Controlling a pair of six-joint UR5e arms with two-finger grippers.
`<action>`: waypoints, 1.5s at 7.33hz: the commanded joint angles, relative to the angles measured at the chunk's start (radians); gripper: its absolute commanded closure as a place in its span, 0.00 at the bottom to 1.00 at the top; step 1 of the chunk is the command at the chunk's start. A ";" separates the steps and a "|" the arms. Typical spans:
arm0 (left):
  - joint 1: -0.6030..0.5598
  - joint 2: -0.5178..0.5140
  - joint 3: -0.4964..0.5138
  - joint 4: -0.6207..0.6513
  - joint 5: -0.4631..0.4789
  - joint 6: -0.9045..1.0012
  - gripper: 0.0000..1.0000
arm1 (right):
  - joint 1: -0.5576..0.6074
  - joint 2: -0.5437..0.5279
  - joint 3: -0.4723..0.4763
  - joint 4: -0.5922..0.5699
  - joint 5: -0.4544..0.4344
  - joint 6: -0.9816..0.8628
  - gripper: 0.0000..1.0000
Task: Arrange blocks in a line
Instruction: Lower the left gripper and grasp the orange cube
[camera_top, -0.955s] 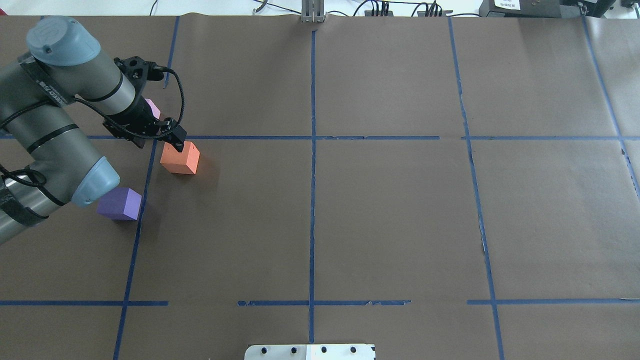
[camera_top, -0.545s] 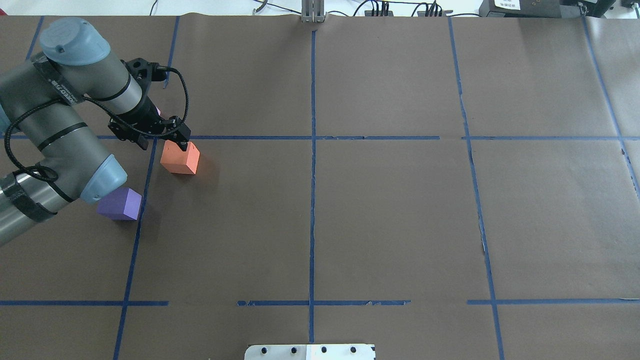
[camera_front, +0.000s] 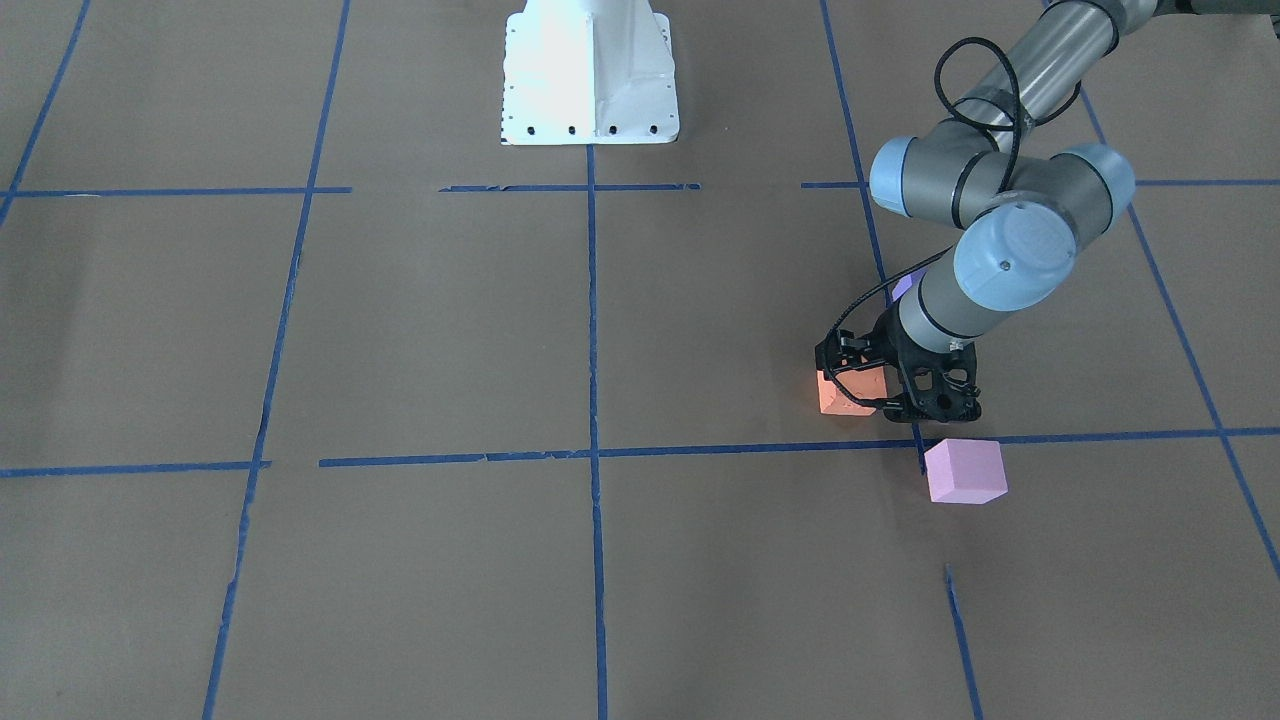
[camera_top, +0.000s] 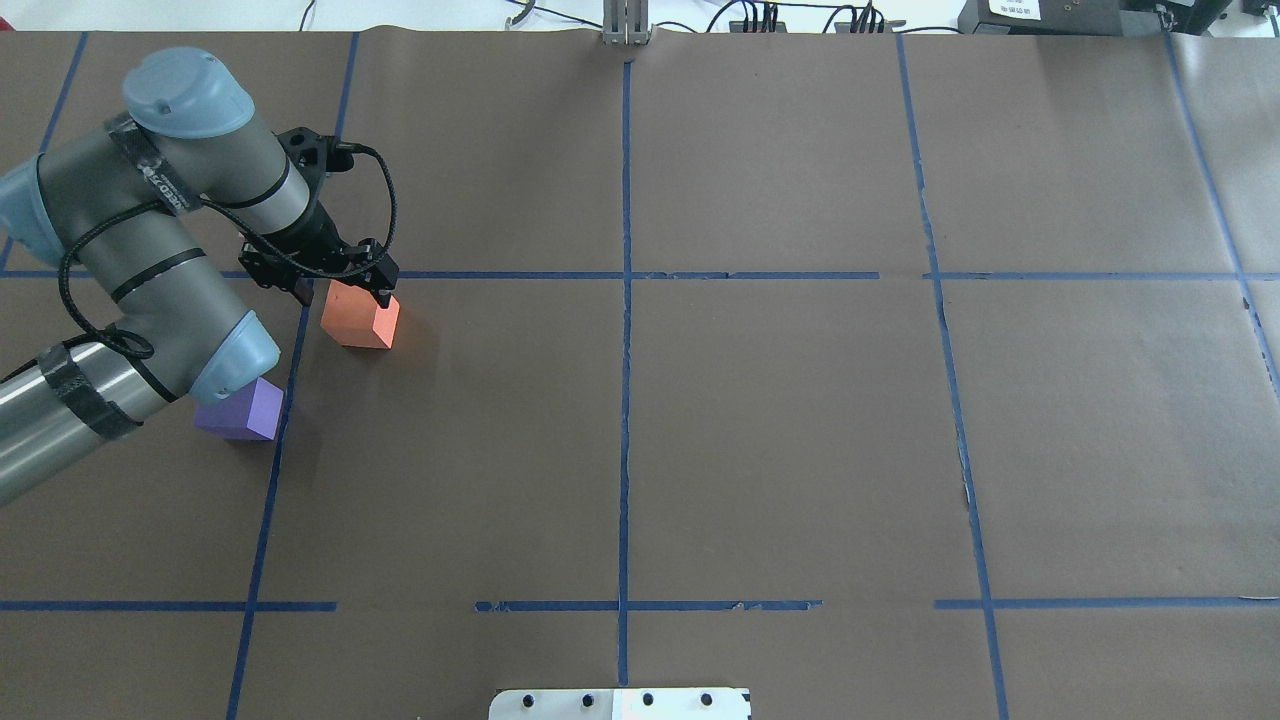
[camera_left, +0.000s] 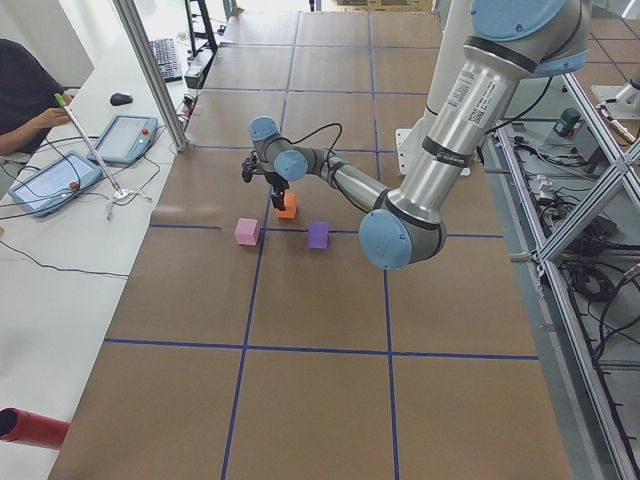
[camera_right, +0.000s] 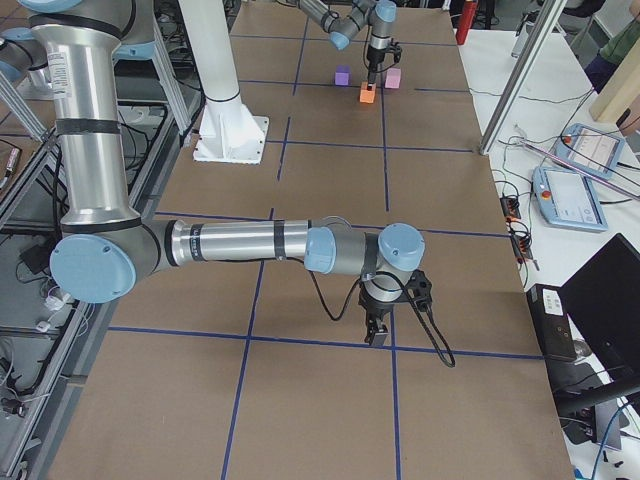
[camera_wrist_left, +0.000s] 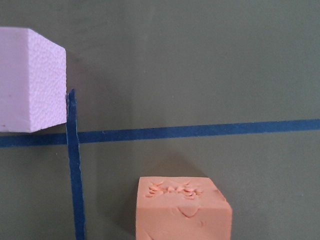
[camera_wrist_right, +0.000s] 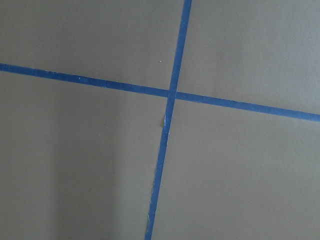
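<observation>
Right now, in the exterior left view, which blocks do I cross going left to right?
pink block -> orange block -> purple block

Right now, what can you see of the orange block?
The orange block is a small matte, foam-looking cube with creased dents on its top face. It sits flat on the brown paper beside a blue tape crossing, apart from the pink block and the purple block. The left pincer hangs open over its far edge; contact cannot be told.
</observation>
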 joint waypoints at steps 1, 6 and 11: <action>0.004 -0.003 0.018 -0.007 0.000 0.000 0.01 | 0.000 0.000 0.000 0.000 0.000 0.000 0.00; 0.026 -0.015 0.067 -0.053 0.000 -0.002 0.01 | 0.000 0.000 0.000 0.000 0.000 0.000 0.00; 0.031 -0.026 0.087 -0.056 0.000 -0.003 0.26 | 0.000 0.000 0.000 0.000 0.000 0.000 0.00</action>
